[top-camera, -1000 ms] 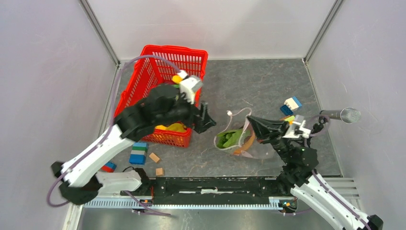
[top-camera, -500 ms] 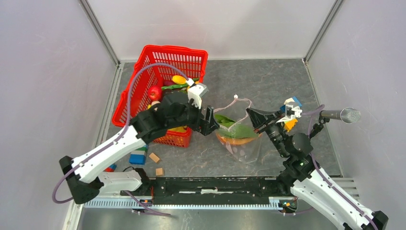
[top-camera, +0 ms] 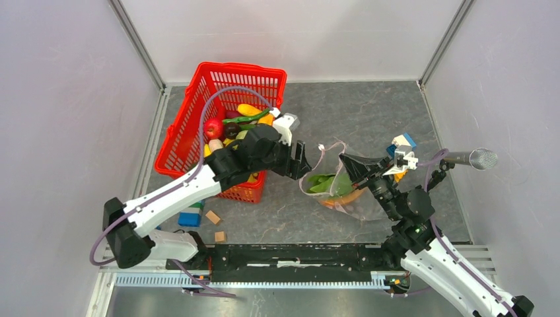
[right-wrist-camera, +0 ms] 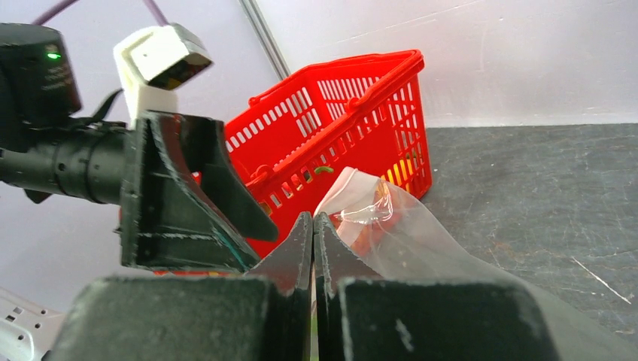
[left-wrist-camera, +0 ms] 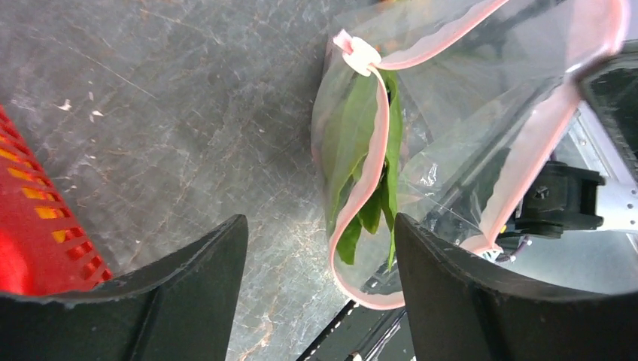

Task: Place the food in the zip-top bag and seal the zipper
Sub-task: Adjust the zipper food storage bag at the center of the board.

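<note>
The zip-top bag [top-camera: 340,191] stands on the table right of centre, holding a green leafy food piece [top-camera: 321,183] and an orange one [top-camera: 350,197]. My right gripper [top-camera: 347,165] is shut on the bag's right mouth edge; in its wrist view the closed tips [right-wrist-camera: 312,216] pinch the clear plastic [right-wrist-camera: 391,226]. My left gripper [top-camera: 300,162] is open at the bag's left side. In its wrist view the pink zipper [left-wrist-camera: 361,203] loops between the fingers [left-wrist-camera: 466,293], untouched, beside the leaf [left-wrist-camera: 353,143]. More food, a red apple [top-camera: 212,128] and a yellow piece [top-camera: 248,109], lies in the basket.
The red mesh basket [top-camera: 198,86] stands at the back left, just behind my left arm. Blue and white blocks [top-camera: 403,142] lie behind the right gripper. A blue-green block [top-camera: 190,214] and wooden blocks [top-camera: 212,217] lie front left. A microphone [top-camera: 477,158] pokes in at right.
My left gripper has swung right from the basket's front to the bag's mouth and its jaws have narrowed a little. The right gripper has stayed shut on the bag's edge, sinking slightly.
</note>
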Available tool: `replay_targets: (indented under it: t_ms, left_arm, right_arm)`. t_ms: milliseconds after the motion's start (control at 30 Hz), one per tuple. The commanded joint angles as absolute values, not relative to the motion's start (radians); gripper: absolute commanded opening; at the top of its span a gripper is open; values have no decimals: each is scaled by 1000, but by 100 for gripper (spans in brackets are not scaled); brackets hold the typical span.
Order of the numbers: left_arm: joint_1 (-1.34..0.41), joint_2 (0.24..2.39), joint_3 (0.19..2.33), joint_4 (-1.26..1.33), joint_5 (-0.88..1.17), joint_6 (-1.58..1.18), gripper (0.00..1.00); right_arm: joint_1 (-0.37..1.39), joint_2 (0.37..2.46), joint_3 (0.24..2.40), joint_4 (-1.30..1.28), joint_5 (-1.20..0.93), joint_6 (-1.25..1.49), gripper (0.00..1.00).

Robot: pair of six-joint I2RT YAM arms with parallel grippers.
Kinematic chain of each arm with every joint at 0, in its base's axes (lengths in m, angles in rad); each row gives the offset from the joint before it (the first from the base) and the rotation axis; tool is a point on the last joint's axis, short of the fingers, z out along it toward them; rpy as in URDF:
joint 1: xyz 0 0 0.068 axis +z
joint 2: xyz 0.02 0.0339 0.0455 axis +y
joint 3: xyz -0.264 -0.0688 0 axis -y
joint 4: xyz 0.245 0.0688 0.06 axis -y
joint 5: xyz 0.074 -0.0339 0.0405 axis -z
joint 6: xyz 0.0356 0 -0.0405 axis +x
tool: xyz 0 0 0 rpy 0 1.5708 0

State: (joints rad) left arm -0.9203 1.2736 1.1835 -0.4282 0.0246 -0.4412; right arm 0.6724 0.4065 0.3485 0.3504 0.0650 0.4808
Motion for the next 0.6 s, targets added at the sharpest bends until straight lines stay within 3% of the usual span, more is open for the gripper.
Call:
replay_targets:
  t_ms: [0, 100, 233, 467, 567]
  left_arm:
    - [-919, 1316, 1185, -367, 174, -475, 76]
    - [-918, 1279, 1130, -299, 276, -476, 79]
    - [-918, 1243, 1086, -308, 243, -462, 77]
    - [-919, 1293, 1076, -367, 148, -464, 65]
    - [-919, 1312, 1078, -342, 157, -474, 53]
  right_arm:
    - [673, 391, 348, 430, 51, 461, 0]
    - [673, 398, 347, 420, 54, 458, 0]
    - [673, 398, 341, 433, 53, 459, 0]
    - [673, 393, 341, 456, 29, 459, 0]
    - [673, 388, 338, 459, 26, 459, 0]
